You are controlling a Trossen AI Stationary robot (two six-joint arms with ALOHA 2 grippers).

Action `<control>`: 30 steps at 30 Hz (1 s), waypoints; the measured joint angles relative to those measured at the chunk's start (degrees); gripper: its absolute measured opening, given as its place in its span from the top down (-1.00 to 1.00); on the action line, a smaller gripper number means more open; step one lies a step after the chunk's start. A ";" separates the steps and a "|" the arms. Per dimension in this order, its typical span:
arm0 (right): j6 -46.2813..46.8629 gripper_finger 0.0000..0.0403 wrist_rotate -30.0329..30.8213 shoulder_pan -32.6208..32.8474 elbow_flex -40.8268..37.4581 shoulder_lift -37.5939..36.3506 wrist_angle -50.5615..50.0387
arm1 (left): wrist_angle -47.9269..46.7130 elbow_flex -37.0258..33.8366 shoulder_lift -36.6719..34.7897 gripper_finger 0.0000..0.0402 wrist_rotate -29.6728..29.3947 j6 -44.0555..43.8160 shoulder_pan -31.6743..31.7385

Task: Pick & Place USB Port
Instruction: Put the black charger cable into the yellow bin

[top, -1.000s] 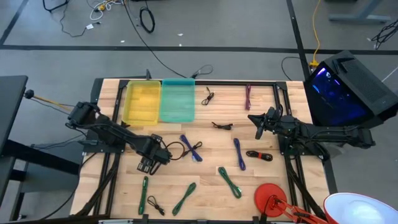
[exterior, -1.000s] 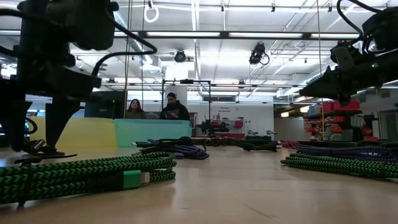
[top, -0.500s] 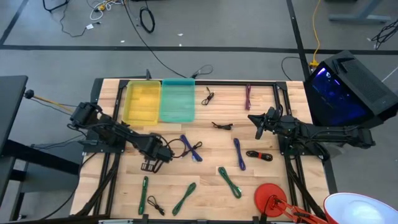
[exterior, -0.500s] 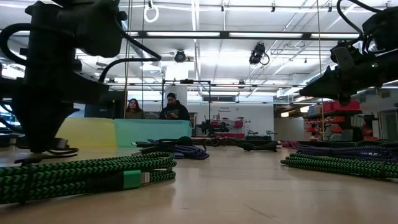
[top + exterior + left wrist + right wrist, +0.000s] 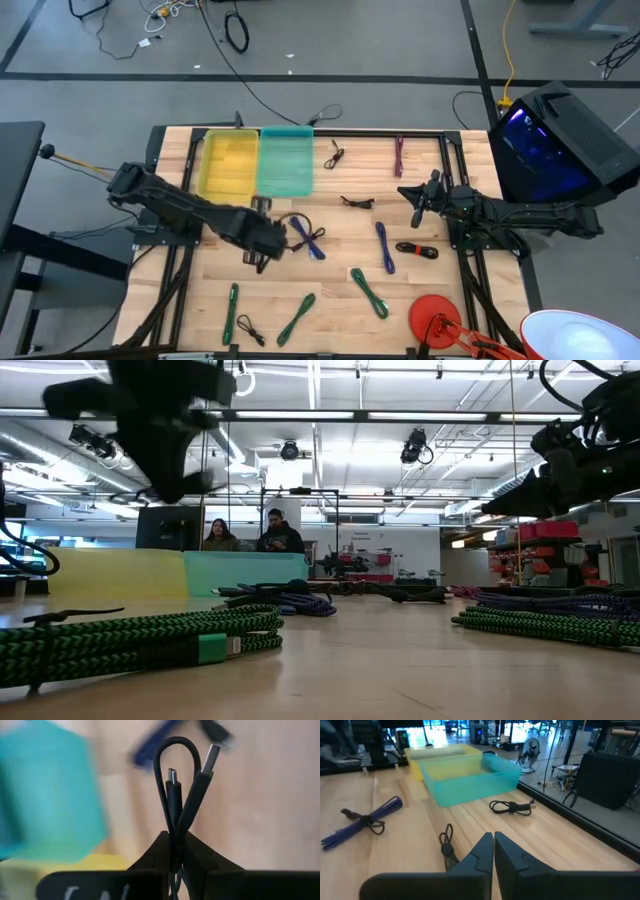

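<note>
A black USB cable (image 5: 181, 785), bundled into a loop with two plugs, sits between the fingers of my left gripper (image 5: 262, 242), which is shut on it above the table's middle left. In the low view this gripper (image 5: 165, 430) hangs high above the tabletop. A yellow tray (image 5: 228, 165) and a teal tray (image 5: 286, 162) stand side by side at the far left. My right gripper (image 5: 415, 195) waits shut above the right half of the table, with nothing in it (image 5: 493, 845). My left gripper pinches the bundled cable's strands (image 5: 175, 837) between its two fingers, just behind the plugs. The loop (image 5: 172, 747) and both plugs stick out past the fingertips. The fingers point down at a slant. The cable's remaining length is hidden behind the fingers.
Other bundled cables lie loose on the wood: green ones (image 5: 297, 317) (image 5: 369, 292) (image 5: 232, 305) near the front, purple ones (image 5: 307, 238) (image 5: 385, 246) mid-table, black ones (image 5: 357, 202) (image 5: 333, 156) farther back, a red-black one (image 5: 417, 250). A red object (image 5: 435, 318) stands front right.
My left gripper has shut on the black cable on the table, then risen with it and gone a little toward the table's right and far edges. The cable has come up off the wood with it.
</note>
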 joint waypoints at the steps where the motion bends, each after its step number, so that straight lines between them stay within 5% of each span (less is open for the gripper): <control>1: 1.04 0.92 -0.04 0.00 0.00 0.00 -0.04 | -0.45 0.09 -2.00 0.87 -1.87 -0.26 0.30; 5: 3.64 0.92 -0.02 -0.01 0.01 0.00 0.68 | 0.53 -1.11 -12.18 0.87 -5.21 -2.71 2.75; 12: 9.32 0.92 -0.08 0.00 0.04 0.02 4.71 | -2.53 -4.58 -31.21 0.87 -19.79 -12.43 6.95; 21: 21.62 0.92 0.28 -0.02 0.04 0.02 17.33 | -4.51 -12.04 -41.79 0.87 -32.60 -21.46 19.15; 26: 21.09 0.92 3.45 -0.02 0.07 0.00 27.23 | 4.63 -18.89 -45.08 0.87 -31.43 -18.24 28.62; 30: 22.70 0.92 -0.94 -0.02 0.07 0.00 30.03 | 13.91 -24.06 -46.23 0.87 -25.20 -13.63 35.39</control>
